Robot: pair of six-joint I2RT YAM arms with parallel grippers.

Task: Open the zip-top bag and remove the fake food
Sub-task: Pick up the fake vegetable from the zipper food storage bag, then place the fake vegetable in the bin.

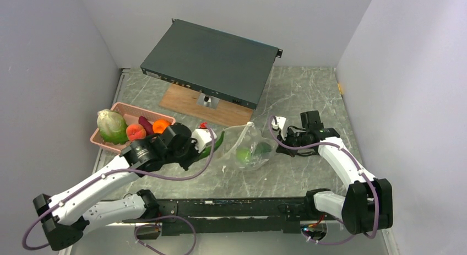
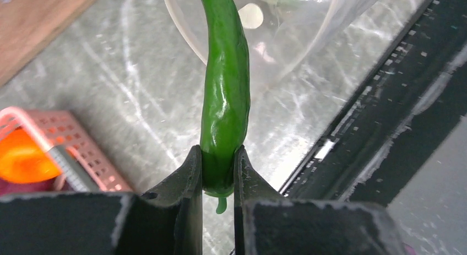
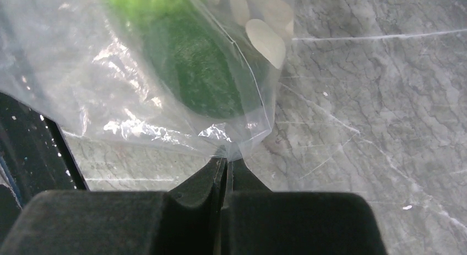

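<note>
Firmly, left claw clamps the pepper by its stem end, tip toward the bag; right claw pinches its corner.

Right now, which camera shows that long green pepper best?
The left wrist view: the pepper runs up mid-frame, its stem end pinched in the left end effector. The top view shows just a sliver of it beside the bag. The right wrist view shows the bag, not the pepper.
</note>
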